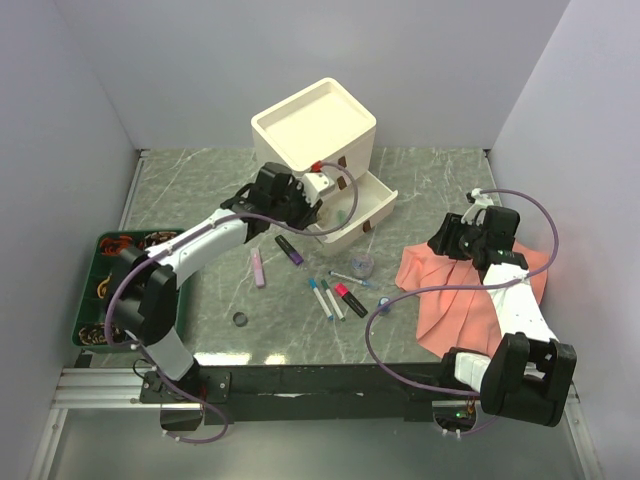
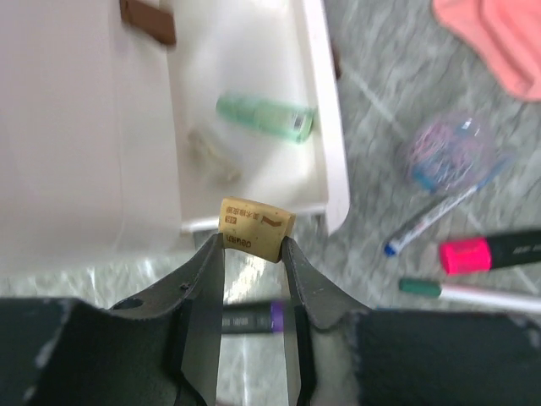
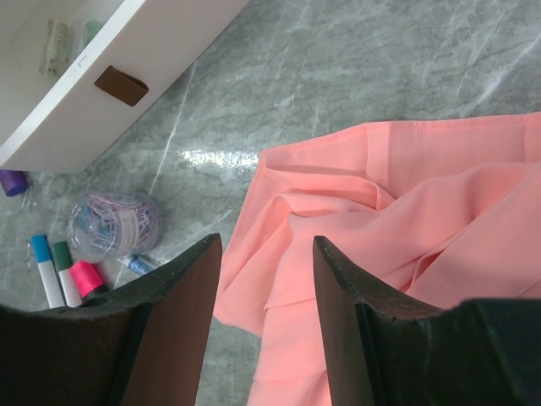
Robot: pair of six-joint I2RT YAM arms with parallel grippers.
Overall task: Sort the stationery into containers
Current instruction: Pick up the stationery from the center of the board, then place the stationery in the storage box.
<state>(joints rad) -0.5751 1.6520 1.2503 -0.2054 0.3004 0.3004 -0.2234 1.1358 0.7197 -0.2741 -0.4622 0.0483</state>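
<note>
The left fingers pinch a tan block over the side edge of the open drawer, likely to drop it beside the green highlighter inside. The right fingers hang open above the cloth.

Matt against gloss
Matt tan block between the left fingers, smooth black plastic; glossy cream plastic drawer beyond them.

pink cloth, green bin, marble tabletop
</note>
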